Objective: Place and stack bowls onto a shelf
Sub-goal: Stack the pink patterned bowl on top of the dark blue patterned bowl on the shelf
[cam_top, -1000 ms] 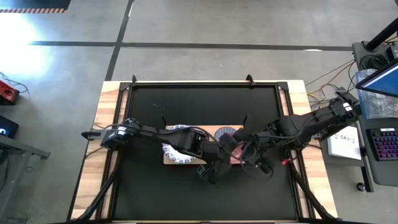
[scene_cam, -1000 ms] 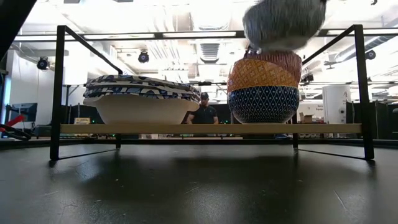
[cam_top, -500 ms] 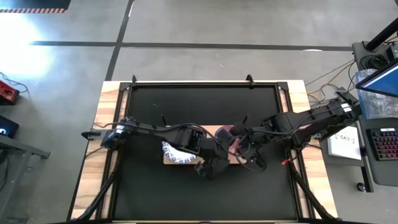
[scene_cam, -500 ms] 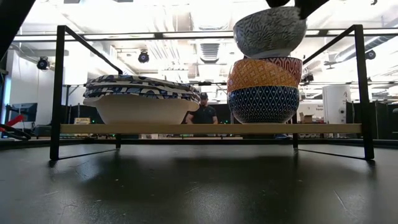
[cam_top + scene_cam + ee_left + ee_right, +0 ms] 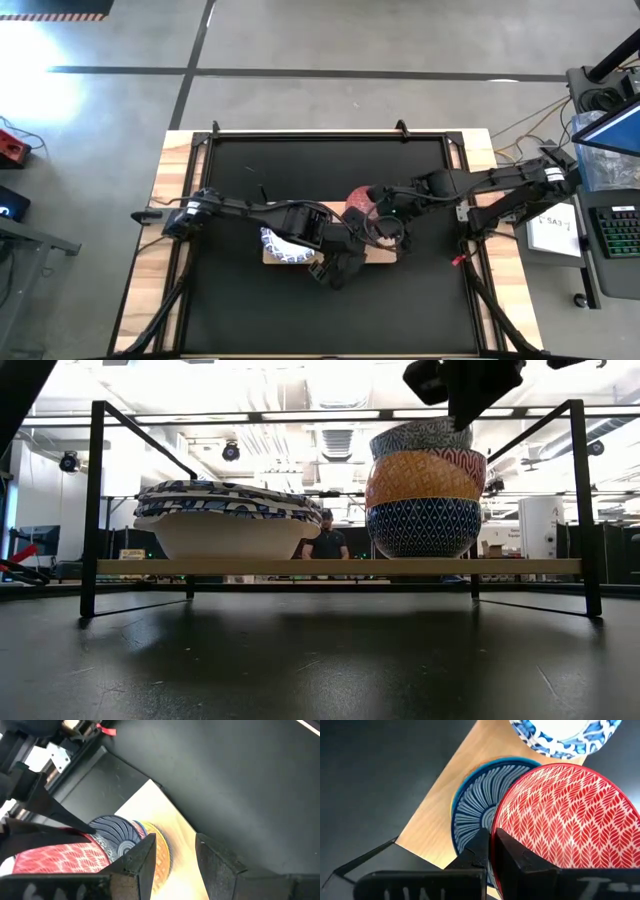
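A small bowl (image 5: 560, 825), red leaf pattern inside and grey-blue outside, is held over the far side of the stack of small bowls (image 5: 425, 490) at the right end of the light-wood shelf (image 5: 300, 567). Under it I see a red patterned, an orange-yellow and a dark blue bowl; a blue ribbed one (image 5: 472, 805) shows in the right wrist view. My right gripper (image 5: 378, 218) is shut on the leaf-patterned bowl. The wide blue-and-white bowls (image 5: 225, 520) sit stacked on the shelf's left part. My left gripper (image 5: 175, 855) hangs open at the shelf's near edge beside the small stack, touching nothing. My right gripper pinches the held bowl's rim (image 5: 496, 826) on the side toward the table's right, one finger (image 5: 512, 857) inside the bowl and one outside. The fingers come from above, pointing down. The bowl (image 5: 420, 438) is off to the stack's far side, slightly tilted.
A black metal frame (image 5: 95, 510) stands around the shelf, its posts at the corners and a bar across the top. Both arms cross above the shelf's middle (image 5: 330, 232). Bare black tabletop (image 5: 300, 170) lies on the far side. A person stands in the room behind.
My right gripper has moved toward the table's far-left and down, carrying the bowl from the stack's near side across to its far side. The bowl, first lifted clear, is still held, not yet in the stack. My left gripper has stayed beside the stack.
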Robot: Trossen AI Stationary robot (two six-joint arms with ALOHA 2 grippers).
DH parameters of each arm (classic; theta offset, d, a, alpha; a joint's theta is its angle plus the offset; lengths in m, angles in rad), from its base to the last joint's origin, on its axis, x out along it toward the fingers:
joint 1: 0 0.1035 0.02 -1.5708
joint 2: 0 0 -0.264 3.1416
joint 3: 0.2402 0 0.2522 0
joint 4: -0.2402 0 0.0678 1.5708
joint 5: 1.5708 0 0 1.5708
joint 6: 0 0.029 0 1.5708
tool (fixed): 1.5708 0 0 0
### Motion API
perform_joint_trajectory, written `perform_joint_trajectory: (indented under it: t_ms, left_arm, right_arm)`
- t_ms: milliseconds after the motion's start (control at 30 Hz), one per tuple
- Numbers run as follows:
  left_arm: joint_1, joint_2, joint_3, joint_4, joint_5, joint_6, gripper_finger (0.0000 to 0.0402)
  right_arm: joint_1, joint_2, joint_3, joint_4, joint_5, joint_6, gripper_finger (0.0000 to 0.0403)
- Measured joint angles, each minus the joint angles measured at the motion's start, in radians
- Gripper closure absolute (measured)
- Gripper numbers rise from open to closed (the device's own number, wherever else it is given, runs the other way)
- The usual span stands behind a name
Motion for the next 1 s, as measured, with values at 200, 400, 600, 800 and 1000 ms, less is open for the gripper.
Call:
perform_joint_trajectory:
  t_ms: [200, 400, 600, 800, 1000]
  left_arm:
    - [-0.009, -0.006, 0.000, -0.029, 0.000, -0.036, 0.0282]
    - [-0.021, -0.008, -0.001, -0.028, 0.001, -0.056, 0.0283]
    - [-0.030, -0.008, -0.001, -0.026, 0.001, -0.093, 0.0284]
    - [-0.036, -0.008, -0.002, -0.021, -0.002, -0.117, 0.0284]
    - [-0.044, -0.008, -0.002, -0.014, -0.040, -0.123, 0.0284]
  right_arm:
    - [-0.010, 0.014, 0.000, 0.003, -0.012, 0.041, 0.0388]
    - [-0.010, 0.014, 0.000, 0.020, -0.086, 0.042, 0.0376]
    - [-0.008, 0.013, 0.000, 0.049, -0.105, 0.042, 0.0375]
    - [-0.008, 0.015, -0.001, 0.061, -0.105, 0.076, 0.0374]
    - [-0.008, 0.017, -0.002, 0.066, -0.106, 0.092, 0.0355]
